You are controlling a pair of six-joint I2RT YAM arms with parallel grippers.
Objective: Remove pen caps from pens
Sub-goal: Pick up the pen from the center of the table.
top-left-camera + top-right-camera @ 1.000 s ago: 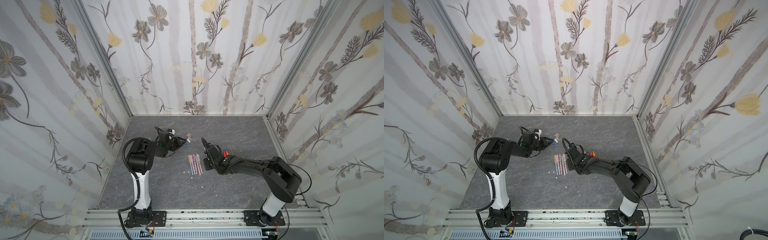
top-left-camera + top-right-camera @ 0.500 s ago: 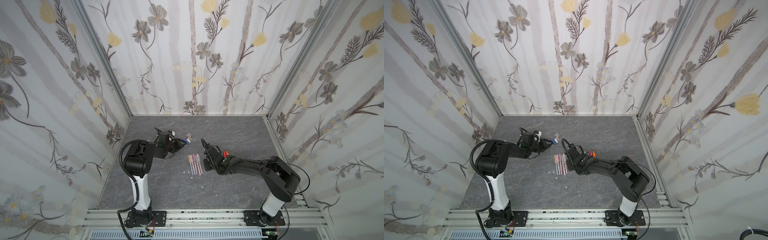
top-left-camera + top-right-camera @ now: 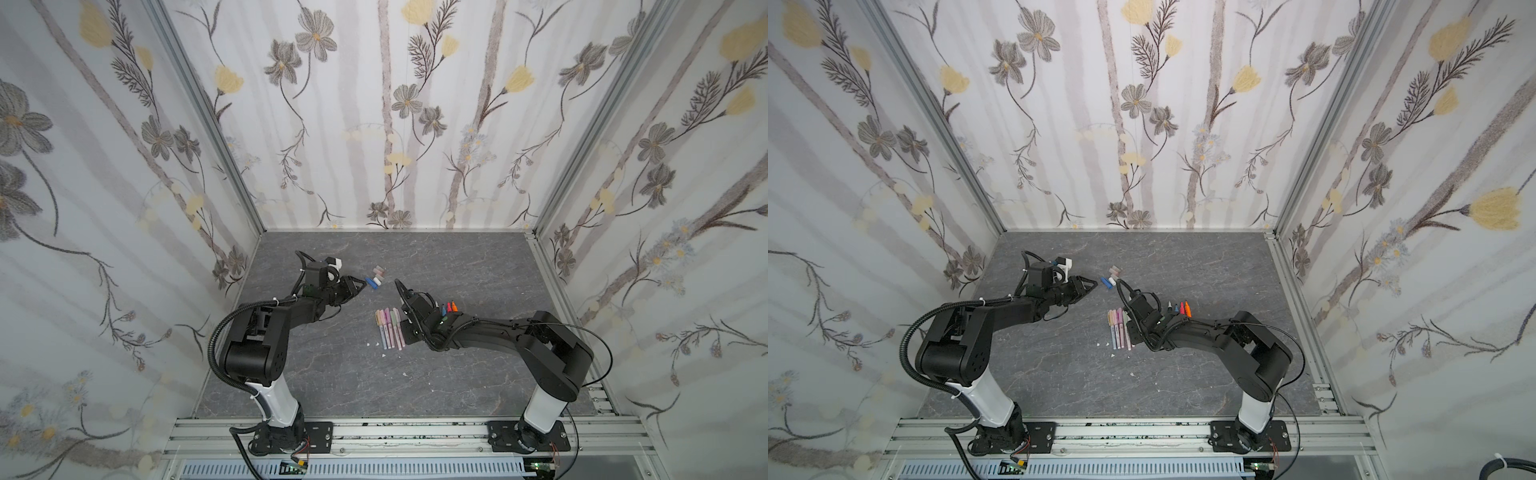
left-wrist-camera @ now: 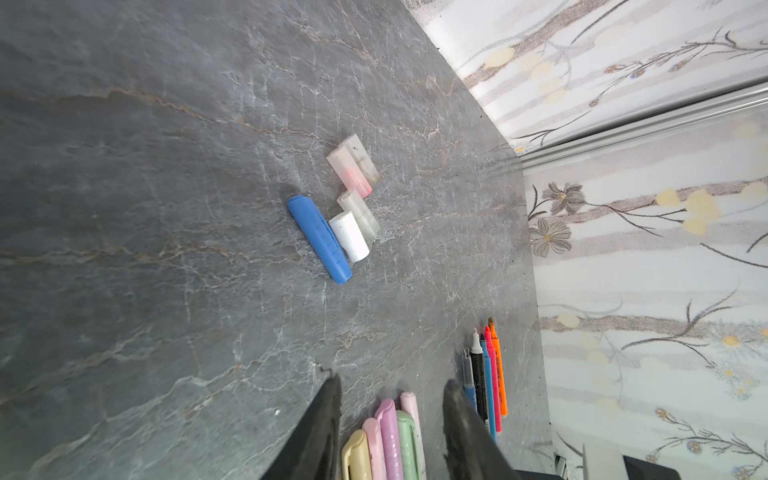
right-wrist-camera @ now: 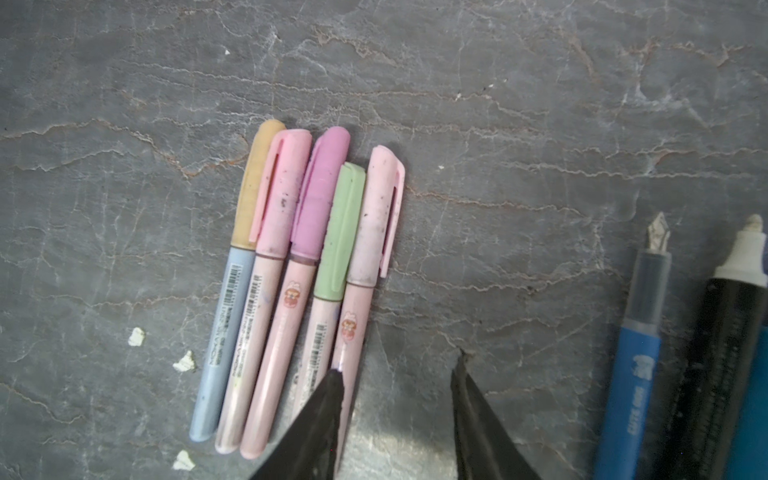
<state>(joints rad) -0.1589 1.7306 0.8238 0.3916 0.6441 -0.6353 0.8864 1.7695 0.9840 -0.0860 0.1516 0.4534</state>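
Several capped pastel pens (image 5: 291, 266) lie side by side mid-table, also in both top views (image 3: 388, 328) (image 3: 1119, 328). Loose pen caps (image 4: 347, 216), blue, white and clear, sit in a cluster further back (image 3: 376, 276) (image 3: 1111, 277). Uncapped pens (image 3: 449, 308) (image 5: 640, 332) lie right of the capped row. My left gripper (image 4: 392, 386) (image 3: 362, 284) hovers open just left of the caps, holding nothing. My right gripper (image 5: 397, 370) (image 3: 399, 291) stands open above the capped row's right side; one of its fingers (image 5: 328, 399) overlaps the rightmost pink barrel in the right wrist view.
Small white specks (image 5: 183, 361) lie on the grey stone-patterned table (image 3: 332, 374) beside the pen barrels. Floral walls enclose the table on the left, back and right, with a metal rail (image 3: 374, 432) along the front.
The left arm's elbow has swung toward the front while its gripper stays by the caps. The right gripper has edged slightly left. Both stay open.
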